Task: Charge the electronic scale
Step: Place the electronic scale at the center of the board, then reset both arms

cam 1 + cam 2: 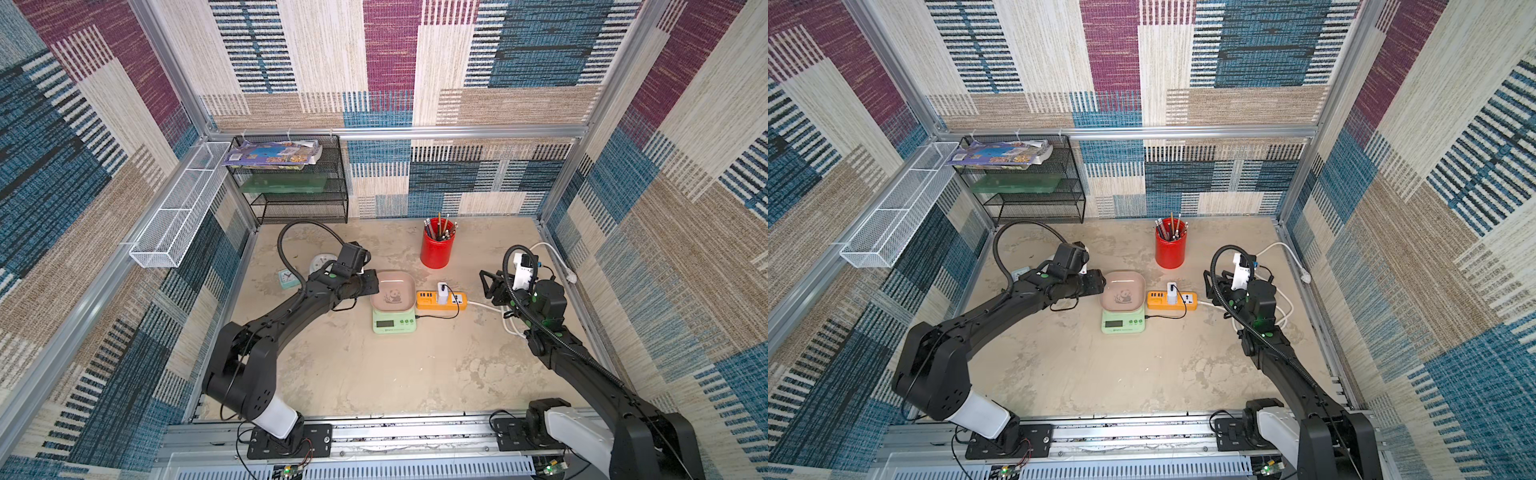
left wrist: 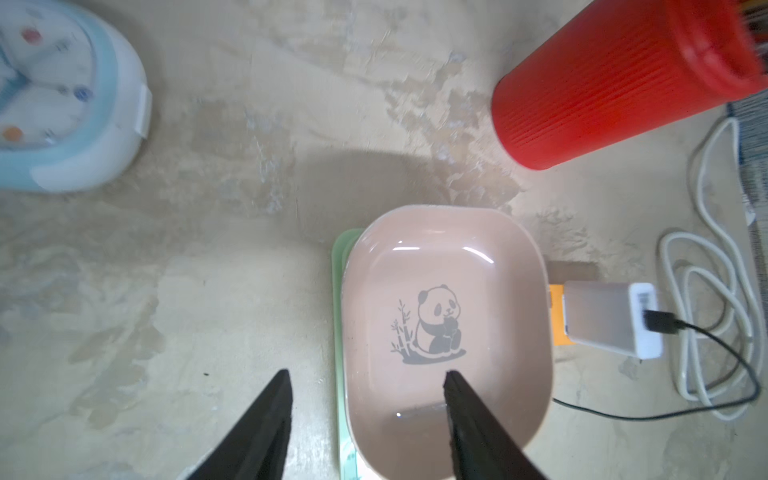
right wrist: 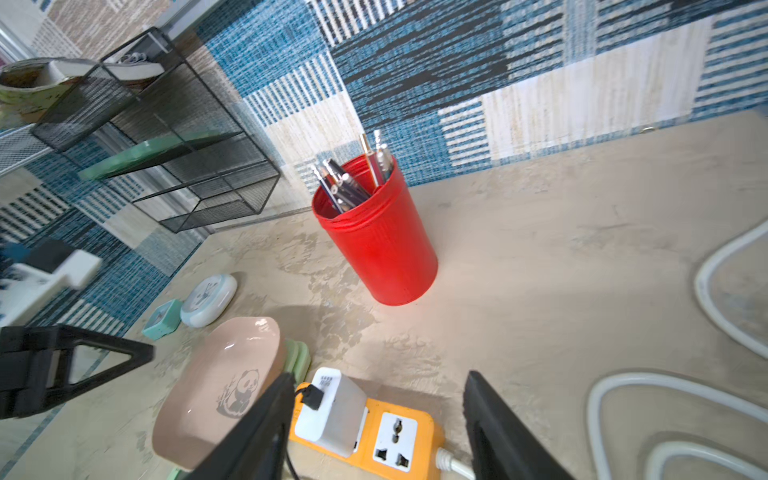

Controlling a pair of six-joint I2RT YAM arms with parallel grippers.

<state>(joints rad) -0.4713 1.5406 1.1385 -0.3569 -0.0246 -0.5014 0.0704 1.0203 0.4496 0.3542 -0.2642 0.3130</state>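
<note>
Mint-green electronic scale (image 1: 394, 325) sits mid-table, just beside an orange power strip (image 1: 461, 300), with a black cable (image 1: 432, 317) at its side. It looks light, rigid and slick; grip the base's edges, not the pink tray (image 1: 392, 279). Left gripper (image 2: 368, 374) and right gripper (image 3: 378, 376) both gape, empty.

Red pen cup (image 1: 435, 251) (upright); round clock (image 3: 209, 300) beside teal clock (image 3: 162, 318); mesh rack (image 1: 291, 195) in back corner.

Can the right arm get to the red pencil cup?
Probably yes. The right gripper is open, and only bare table seems to lie between it and the red pencil cup.
</note>
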